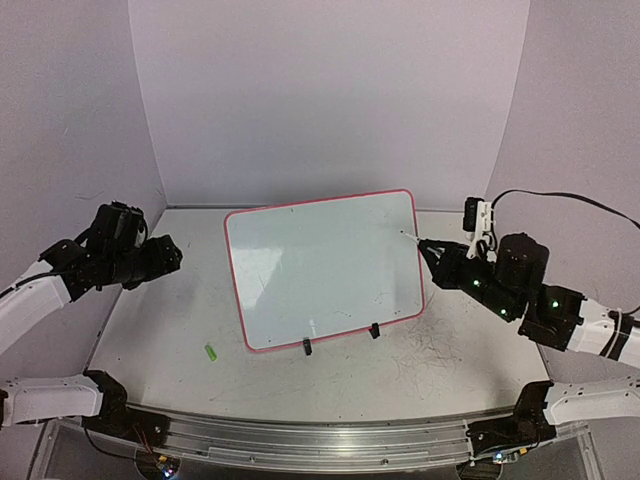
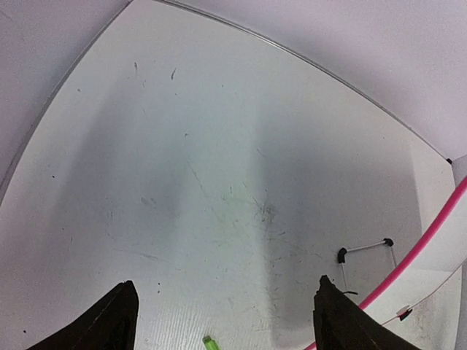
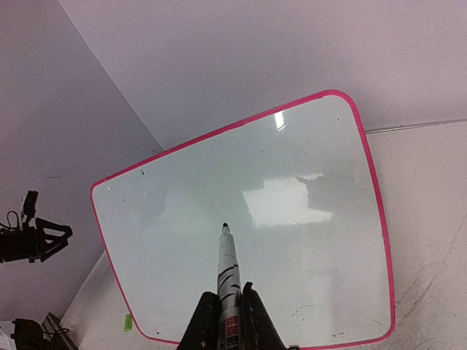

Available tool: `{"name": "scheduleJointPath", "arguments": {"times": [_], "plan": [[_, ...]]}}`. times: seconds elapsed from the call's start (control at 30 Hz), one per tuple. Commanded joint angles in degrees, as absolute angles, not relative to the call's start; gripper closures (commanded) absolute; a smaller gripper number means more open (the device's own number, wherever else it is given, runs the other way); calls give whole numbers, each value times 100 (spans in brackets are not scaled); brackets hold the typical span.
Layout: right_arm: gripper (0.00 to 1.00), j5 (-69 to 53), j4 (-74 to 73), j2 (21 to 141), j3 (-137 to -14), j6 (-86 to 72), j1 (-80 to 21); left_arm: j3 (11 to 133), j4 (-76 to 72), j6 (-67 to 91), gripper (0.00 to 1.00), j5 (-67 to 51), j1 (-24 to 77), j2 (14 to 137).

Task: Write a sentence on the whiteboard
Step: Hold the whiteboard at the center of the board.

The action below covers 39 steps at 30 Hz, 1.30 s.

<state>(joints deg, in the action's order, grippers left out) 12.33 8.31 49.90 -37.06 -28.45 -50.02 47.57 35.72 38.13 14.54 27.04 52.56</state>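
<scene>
Starting with the top view: seeing the whiteboard (image 1: 320, 262) sitting in the middle of the table (image 1: 450, 375), leaning back on two black clip feet (image 1: 307, 347), probably for keeping the face angled up at the arms and easy to reach. Running its long axis left to right, showing no green sentence yet, just a few faint grey marks. Spotting the right gripper (image 1: 438, 254) hovering at the board's right edge, clamping a marker (image 1: 415, 240) and aiming the tip leftward over the board's right side. Noticing the left gripper (image 1: 172, 254) hanging well off to the left, likely for keeping out of the writing path, plus a small green cap (image 1: 211, 353) lying near the board's lower left corner. Switching to the left wrist view: seeing both fingers (image 2: 109, 321) spread wide apart, gripping nothing, only scuffed tabletop and the green cap's end in between. Moving on to the right wrist view: seeing the pincer squeezed tight round the marker's barrel, presumably for pen-like control. Running the marker's long axis straight up the frame, pointing the tip at the board's middle. Not managing to tell whether touching the surface or just hovering off it.
</scene>
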Motion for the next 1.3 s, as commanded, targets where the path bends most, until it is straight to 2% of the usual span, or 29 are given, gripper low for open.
{"name": "scheduleJointPath", "arguments": {"times": [0.0,0.23,0.4,0.63,0.9,1.13,1.27], "plan": [[100,1024,333,5445,-4451,-2312,-5024,5576,3575,2876,12,331,1748,5569],[100,1243,167,6492,-5308,-1800,-5601,5926,2243,2588,9,-3455,171,6196],[100,1327,296,7511,-6138,-1490,-6171,5482,565,3266,10,-5004,83,6704],[100,999,622,8882,-7221,-1119,-6536,5247,34,3028,10,-5684,132,6924],[100,1187,763,9993,-8304,-878,-6711,5127,-502,2961,11,-5673,723,7183],[100,1236,782,10541,-8828,-775,-6785,5285,-733,2912,23,-5711,982,7825],[100,1370,782,10760,-9058,-730,-6790,5502,-806,2957,36,-5918,1034,8121]]}}
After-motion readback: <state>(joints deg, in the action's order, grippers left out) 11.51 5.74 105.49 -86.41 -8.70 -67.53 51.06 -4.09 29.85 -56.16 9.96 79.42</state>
